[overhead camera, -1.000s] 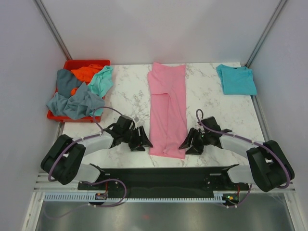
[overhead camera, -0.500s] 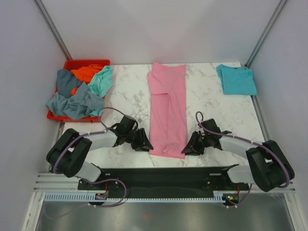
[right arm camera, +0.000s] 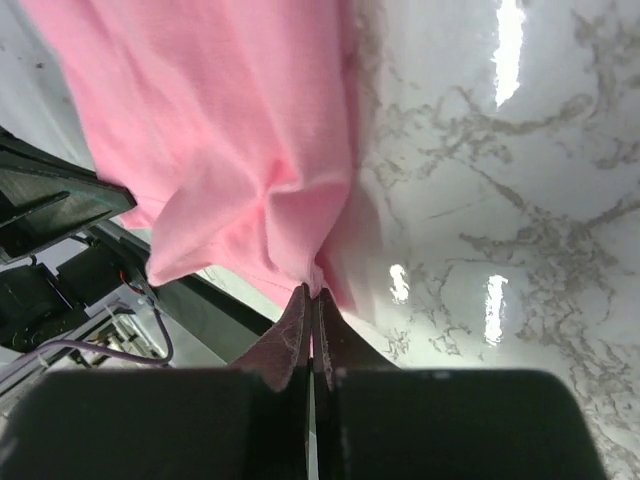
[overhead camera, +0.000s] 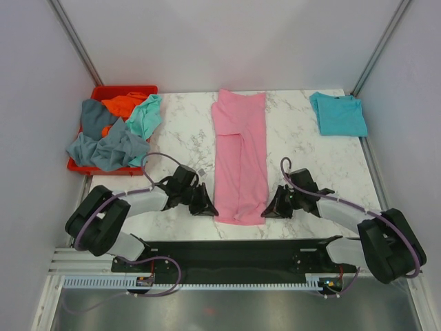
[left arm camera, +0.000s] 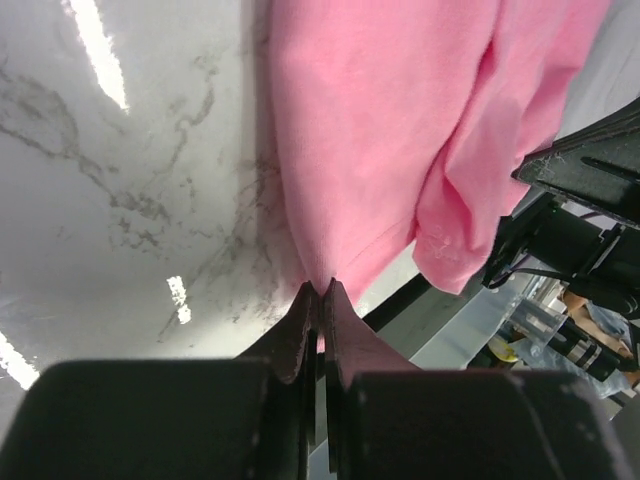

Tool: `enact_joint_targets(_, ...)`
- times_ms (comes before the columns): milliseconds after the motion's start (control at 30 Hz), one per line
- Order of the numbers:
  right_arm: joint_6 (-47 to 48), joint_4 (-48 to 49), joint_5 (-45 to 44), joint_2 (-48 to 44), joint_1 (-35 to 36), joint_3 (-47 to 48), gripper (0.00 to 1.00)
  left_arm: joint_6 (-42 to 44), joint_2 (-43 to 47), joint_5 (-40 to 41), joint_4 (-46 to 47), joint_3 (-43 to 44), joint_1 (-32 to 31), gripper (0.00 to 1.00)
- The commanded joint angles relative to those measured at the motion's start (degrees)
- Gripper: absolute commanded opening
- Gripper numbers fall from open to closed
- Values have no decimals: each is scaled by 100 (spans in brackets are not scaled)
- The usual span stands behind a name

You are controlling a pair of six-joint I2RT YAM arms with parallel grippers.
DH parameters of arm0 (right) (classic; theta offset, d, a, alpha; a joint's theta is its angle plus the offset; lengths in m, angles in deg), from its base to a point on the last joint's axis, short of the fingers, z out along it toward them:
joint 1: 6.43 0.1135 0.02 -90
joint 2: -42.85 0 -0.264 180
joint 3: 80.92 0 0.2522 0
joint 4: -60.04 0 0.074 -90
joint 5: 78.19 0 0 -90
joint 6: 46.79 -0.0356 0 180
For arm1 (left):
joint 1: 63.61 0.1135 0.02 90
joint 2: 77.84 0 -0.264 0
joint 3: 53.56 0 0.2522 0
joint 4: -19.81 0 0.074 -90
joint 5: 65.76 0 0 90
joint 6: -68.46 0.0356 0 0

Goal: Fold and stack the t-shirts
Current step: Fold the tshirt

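The top external camera sits high above and behind the black base rail (overhead camera: 227,252) of the arms. It looks down and forward from a distance over the whole white marble-patterned table (overhead camera: 179,138), from near edge to far edge. The left wrist camera rides just behind the left gripper (left arm camera: 320,290), very close to the tabletop at the near edge, and faces right. The right wrist camera sits equally low and close behind the right gripper (right arm camera: 310,295) and faces left. All three views share the near end of the long pink folded cloth t-shirt (overhead camera: 240,165) and the marble beside it.
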Motion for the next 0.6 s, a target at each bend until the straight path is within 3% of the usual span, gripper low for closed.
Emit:
enact_joint_targets(0,467,14,-273,-496,-48,233,0,251,316,67,9,335,-37,2)
enact_joint_targets(333,1012,-374,96,-541,-1427,1242,0,815,555,58,-237,1231,209,2)
enact_joint_targets(567,1083,513,184,188,-1508,2104,0,1095,-130,-65,-70,2039,684,2)
